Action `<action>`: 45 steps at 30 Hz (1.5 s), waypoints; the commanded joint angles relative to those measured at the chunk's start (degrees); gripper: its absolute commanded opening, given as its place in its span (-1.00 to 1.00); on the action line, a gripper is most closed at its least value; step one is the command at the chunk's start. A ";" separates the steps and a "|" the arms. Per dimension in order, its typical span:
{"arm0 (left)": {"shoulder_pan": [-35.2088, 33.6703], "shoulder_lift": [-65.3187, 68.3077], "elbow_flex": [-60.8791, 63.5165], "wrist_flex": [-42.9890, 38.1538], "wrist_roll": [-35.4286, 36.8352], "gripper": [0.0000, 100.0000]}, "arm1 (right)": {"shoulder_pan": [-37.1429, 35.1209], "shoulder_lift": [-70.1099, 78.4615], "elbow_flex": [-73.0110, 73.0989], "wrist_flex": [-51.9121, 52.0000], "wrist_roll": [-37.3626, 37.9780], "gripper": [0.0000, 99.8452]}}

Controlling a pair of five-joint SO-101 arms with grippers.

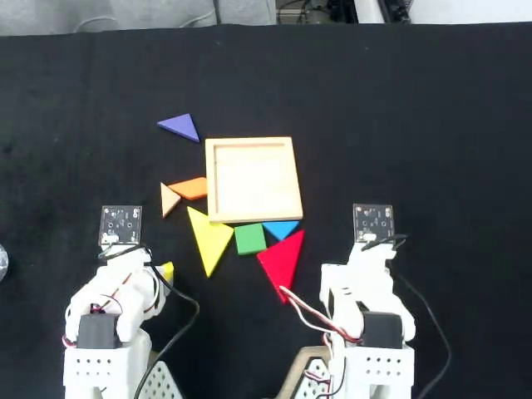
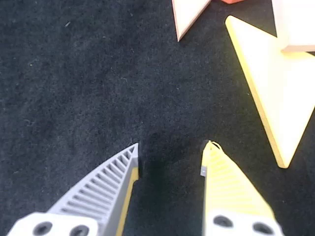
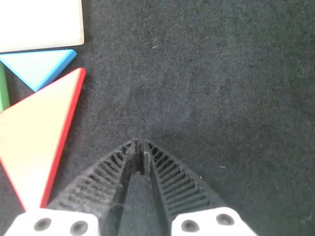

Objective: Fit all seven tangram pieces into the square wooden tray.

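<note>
Black desk (image 1: 416, 125), square wooden tray (image 1: 253, 179) near its middle, lying flat. All seven pieces lie outside the tray on the desk.

Purple triangle (image 1: 179, 126) sits apart, off the tray's far-left corner. Orange piece (image 1: 191, 188) is against the tray's left side, and the tan triangle (image 1: 169, 199) touches the orange piece on the side away from the tray. Big yellow triangle (image 1: 208, 237) is at the tray's near-left corner, its long point aimed back toward the arms. Green square (image 1: 250, 238) is just beside the tray's near edge, between the yellow triangle and the blue triangle (image 1: 281, 229). The blue triangle is also against the near edge. Big red triangle (image 1: 283, 259) lies next to the green square and the blue one, on the side toward the right arm (image 1: 366, 303).

Left arm (image 1: 112, 303) is parked at the near-left of the desk. Left hand (image 2: 170, 156) is over bare desk with its fingers apart, one grey (image 2: 106, 182) and one yellow, nothing between them. The yellow triangle is near it and the tan triangle farther off.

Right hand (image 3: 141, 146) is also over bare desk, its black fingers pressed together with nothing in them. The red triangle is just beside it, and the blue triangle and a tray corner lie beyond.
</note>
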State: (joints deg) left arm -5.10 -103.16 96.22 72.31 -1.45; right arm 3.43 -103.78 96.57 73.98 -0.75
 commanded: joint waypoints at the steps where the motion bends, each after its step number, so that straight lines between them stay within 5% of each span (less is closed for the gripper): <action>1: 0.31 -0.53 1.19 0.26 -0.26 -0.58 | 0.70 -3.47 0.04 0.18 -0.18 -0.98; 22: 9.01 -0.70 -0.31 -4.22 -0.26 -0.58 | 0.35 -3.56 0.04 -0.44 -0.18 -0.97; 27: 5.14 -0.70 -1.19 -13.98 -0.70 -0.57 | 0.88 -3.56 0.04 -11.08 -0.53 -0.97; 45: -2.77 -0.62 0.66 -13.98 -14.77 -0.58 | 5.10 -3.56 -1.01 -50.99 0.79 -0.97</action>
State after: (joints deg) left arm -5.89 -103.16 96.31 59.38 -15.69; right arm 5.71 -103.78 96.57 28.88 -0.84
